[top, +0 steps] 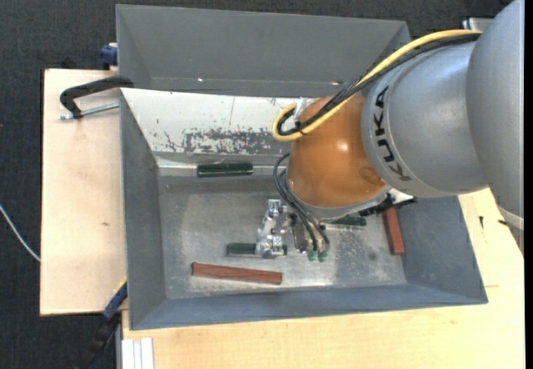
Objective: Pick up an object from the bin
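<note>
My gripper [272, 236] hangs low over the middle of the bin floor, below the orange wrist cover. A short dark green bar [241, 249] lies flat just left of its tip, touching or nearly touching it. A long reddish-brown stick [237, 274] lies along the front of the floor, just below the gripper. Small green-tipped pieces [316, 255] sit right beside the gripper on its right.
Another dark green bar [225, 168] lies at the back wall's foot. A short red-brown stick [393, 234] rests near the right wall, with a green piece [351, 221] partly under the arm. The arm covers the bin's right rear.
</note>
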Controlling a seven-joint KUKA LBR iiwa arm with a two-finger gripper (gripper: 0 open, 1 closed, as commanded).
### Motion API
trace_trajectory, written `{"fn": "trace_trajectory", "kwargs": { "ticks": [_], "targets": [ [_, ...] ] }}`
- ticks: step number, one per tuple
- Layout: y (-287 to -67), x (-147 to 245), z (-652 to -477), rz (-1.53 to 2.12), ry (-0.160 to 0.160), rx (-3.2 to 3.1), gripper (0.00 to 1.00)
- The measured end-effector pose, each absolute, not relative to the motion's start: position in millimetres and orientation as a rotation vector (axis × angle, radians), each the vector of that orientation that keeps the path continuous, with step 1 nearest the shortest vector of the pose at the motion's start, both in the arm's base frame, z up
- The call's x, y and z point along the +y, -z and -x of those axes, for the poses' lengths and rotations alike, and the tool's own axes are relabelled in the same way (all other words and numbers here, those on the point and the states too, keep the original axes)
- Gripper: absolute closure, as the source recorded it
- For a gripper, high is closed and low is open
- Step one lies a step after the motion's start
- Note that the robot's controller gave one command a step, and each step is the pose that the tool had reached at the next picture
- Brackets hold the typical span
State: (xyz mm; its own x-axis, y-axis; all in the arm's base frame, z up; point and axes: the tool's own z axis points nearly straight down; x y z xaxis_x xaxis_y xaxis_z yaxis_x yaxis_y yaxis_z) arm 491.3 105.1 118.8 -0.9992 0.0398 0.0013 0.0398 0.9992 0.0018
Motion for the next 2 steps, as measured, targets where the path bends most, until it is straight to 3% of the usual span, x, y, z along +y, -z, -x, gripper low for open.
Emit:
{"fn": "trace_trajectory", "kwargs": {
  "ticks": [1, 2],
  "targets": [
    [-151.6, 121.7, -504.1, -0.069, 0.003, -3.148, 1.00],
    [-263.1, 112.6, -500.0, 0.001, 0.003, -3.147, 1.00]
  ]
}}
